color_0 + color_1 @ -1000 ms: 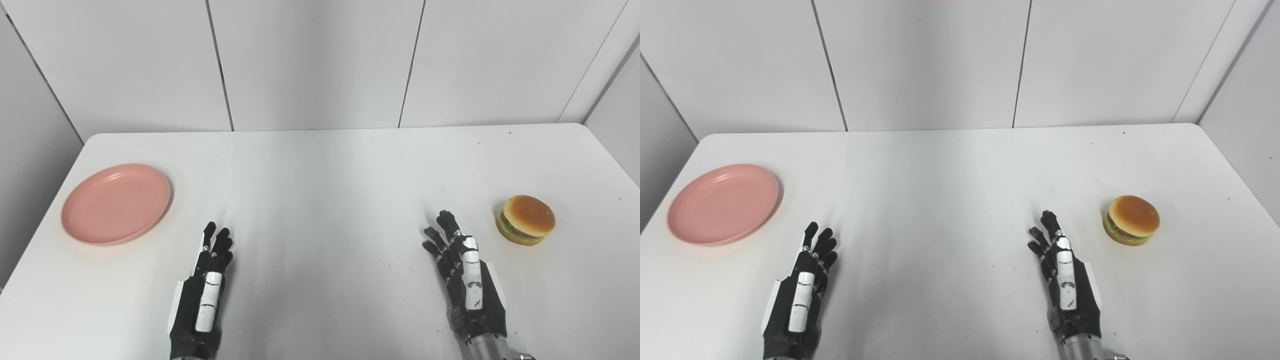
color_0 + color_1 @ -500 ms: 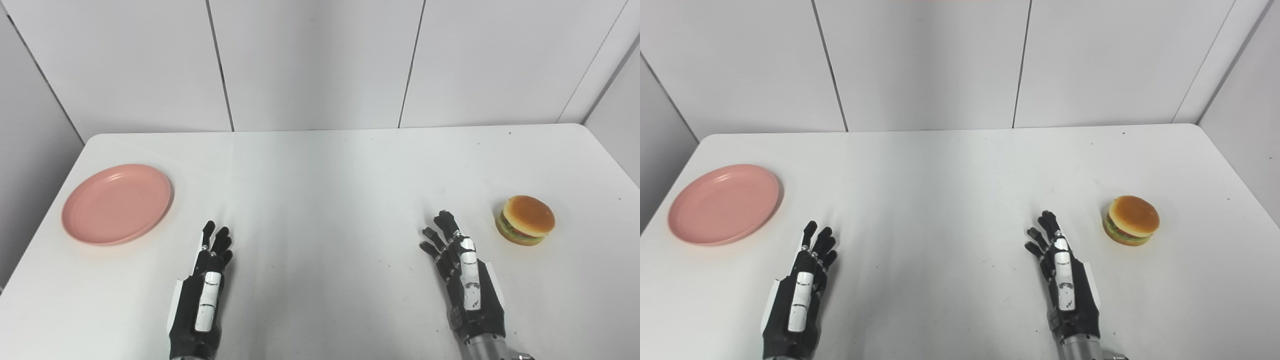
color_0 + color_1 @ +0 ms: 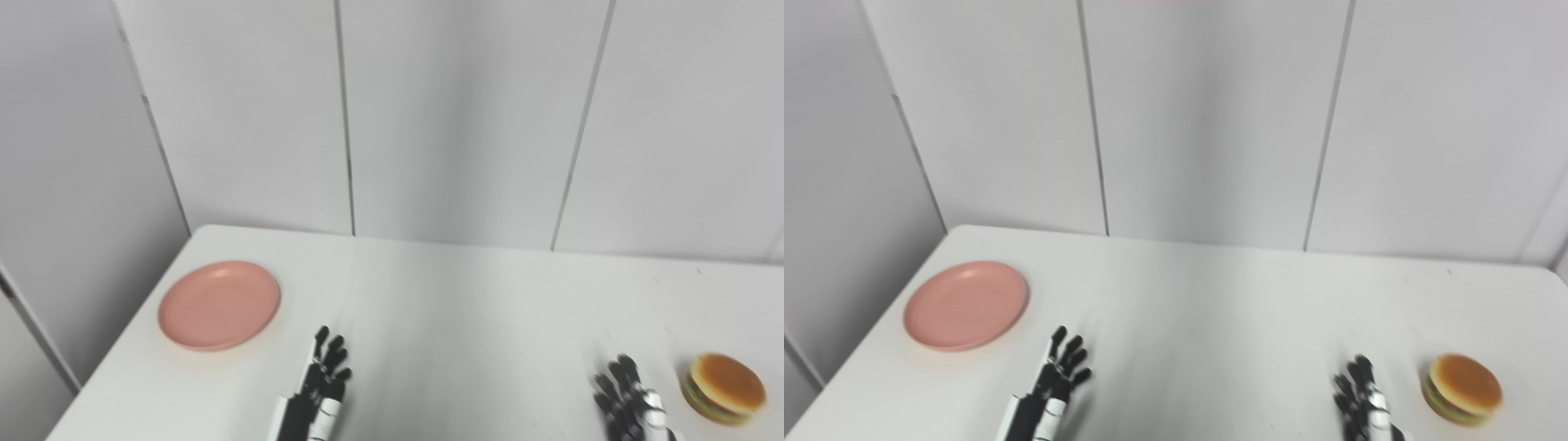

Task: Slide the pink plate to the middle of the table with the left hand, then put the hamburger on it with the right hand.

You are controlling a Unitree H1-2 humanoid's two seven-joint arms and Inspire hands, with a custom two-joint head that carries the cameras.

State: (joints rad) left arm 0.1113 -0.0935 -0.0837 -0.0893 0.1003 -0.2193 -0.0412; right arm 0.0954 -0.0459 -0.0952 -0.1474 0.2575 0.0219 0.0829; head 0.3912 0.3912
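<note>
Pink plate [image 3: 218,305] rests on table [image 3: 465,318], ahead-left of left robot hand [image 3: 318,392], fingers spread, empty. Hamburger [image 3: 725,387] just right of right robot hand [image 3: 631,407], open, empty.

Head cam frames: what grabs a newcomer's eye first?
The pink plate stands out most, bare near the left edge of the white table. Next is the hamburger, alone at the near right. Between them, low in the picture, the left robot hand and right robot hand show dark fingers spread, holding nothing and touching neither thing.
</note>
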